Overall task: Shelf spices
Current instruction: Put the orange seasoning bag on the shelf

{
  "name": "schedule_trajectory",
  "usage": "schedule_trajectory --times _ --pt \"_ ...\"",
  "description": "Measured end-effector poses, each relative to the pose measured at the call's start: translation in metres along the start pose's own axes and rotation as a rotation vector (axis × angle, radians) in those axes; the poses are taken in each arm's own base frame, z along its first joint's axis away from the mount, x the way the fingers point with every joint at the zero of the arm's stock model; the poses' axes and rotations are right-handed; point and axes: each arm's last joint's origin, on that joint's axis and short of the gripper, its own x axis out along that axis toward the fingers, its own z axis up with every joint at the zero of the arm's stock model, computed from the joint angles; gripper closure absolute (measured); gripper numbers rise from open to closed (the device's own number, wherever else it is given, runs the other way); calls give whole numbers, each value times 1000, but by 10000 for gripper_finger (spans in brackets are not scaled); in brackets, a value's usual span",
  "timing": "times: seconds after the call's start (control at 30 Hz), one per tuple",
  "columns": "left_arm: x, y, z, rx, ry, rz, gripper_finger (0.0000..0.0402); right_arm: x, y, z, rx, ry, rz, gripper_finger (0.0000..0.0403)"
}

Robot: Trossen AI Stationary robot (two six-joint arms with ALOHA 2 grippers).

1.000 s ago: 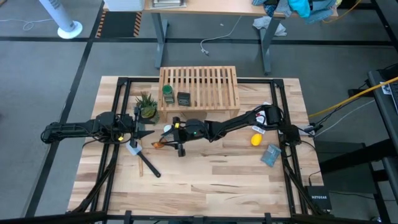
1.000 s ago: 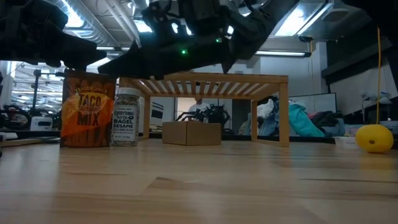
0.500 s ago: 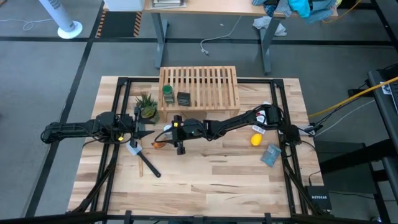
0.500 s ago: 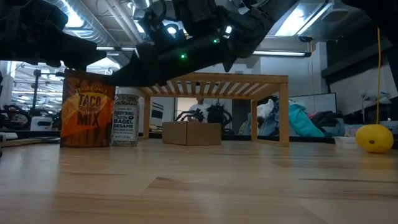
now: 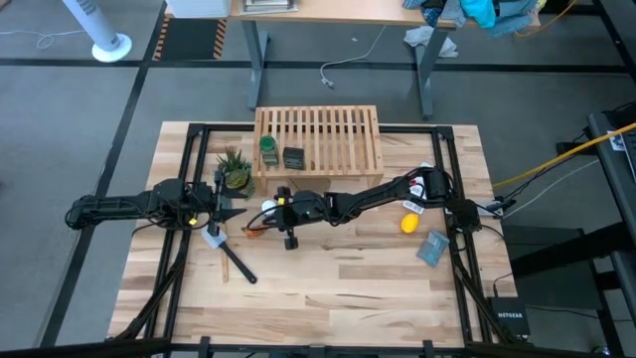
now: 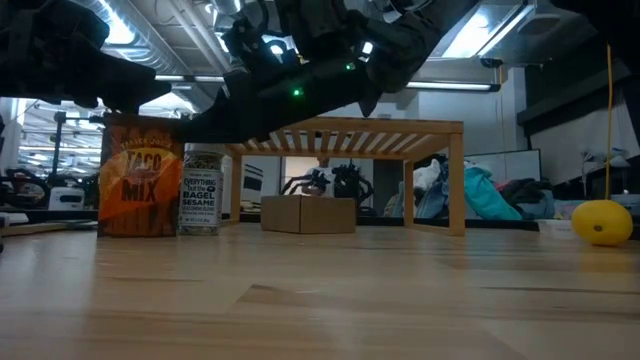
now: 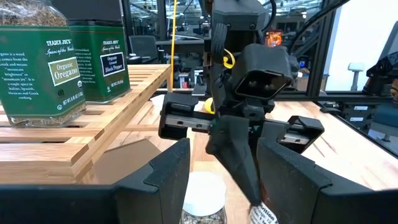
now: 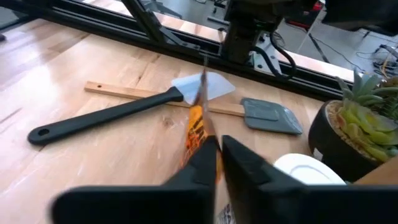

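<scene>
An orange "Taco Mix" packet (image 6: 140, 190) stands upright on the table next to a white-capped sesame jar (image 6: 203, 190). My right gripper (image 8: 219, 149) reaches in from the table's right and is shut on the packet (image 5: 253, 231). The light-wood shelf (image 5: 318, 139) stands at the far side, with a green-lidded oregano jar (image 7: 37, 62) and a dark pepper tin (image 7: 102, 59) on its slats. My left gripper (image 5: 227, 202) waits open at the left, pointing level toward the white-capped jar (image 7: 204, 196), which stands a little ahead of its fingers. My right gripper pinches the packet's top edge (image 8: 200, 134) between its two fingers (image 8: 242, 163). The fingers slant down from the table's right side. The packet stays upright with its bottom (image 6: 140, 232) on the table.
A small potted plant (image 5: 235, 171) stands left of the shelf. Two spatulas (image 8: 124, 112) lie on the table near the left arm. A yellow lemon-like ball (image 5: 407, 223) and a blue-grey packet (image 5: 433, 248) lie at the right. A black frame borders the tabletop.
My right gripper has tipped its fingers downward onto the top of the orange packet. The packet and the jar stand where they stood.
</scene>
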Motion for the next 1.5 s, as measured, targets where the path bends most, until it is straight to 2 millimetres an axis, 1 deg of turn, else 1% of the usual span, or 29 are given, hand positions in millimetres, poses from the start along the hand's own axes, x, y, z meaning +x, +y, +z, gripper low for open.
schedule_trajectory --times 0.07,0.17,0.3,0.43,0.6,0.73,0.9,1.03,1.2,1.5 --pt "0 0 0 0 0 0 222 0 0 0 0 -5 12 395" --pt "0 0 0 0 0 0 222 0 1 0 26 -5 14 389" --pt "0 0 0 0 0 0 222 0 1 1 51 -6 15 398" --pt "0 0 0 0 0 0 222 1 10 4 48 -10 0 399" --pt "0 0 0 0 0 0 222 -1 28 13 31 -25 -28 400" --pt "0 0 0 0 0 0 222 -8 37 30 21 -55 -9 401" --pt "0 0 0 0 0 0 222 -28 36 56 11 -51 -17 401" --pt "0 0 0 0 0 0 222 -47 28 76 -26 -23 -99 402" --pt "0 0 0 0 -1 0 222 -76 18 101 -50 16 -206 402" --pt "0 0 0 0 -1 0 222 -128 5 131 -89 115 -366 402"
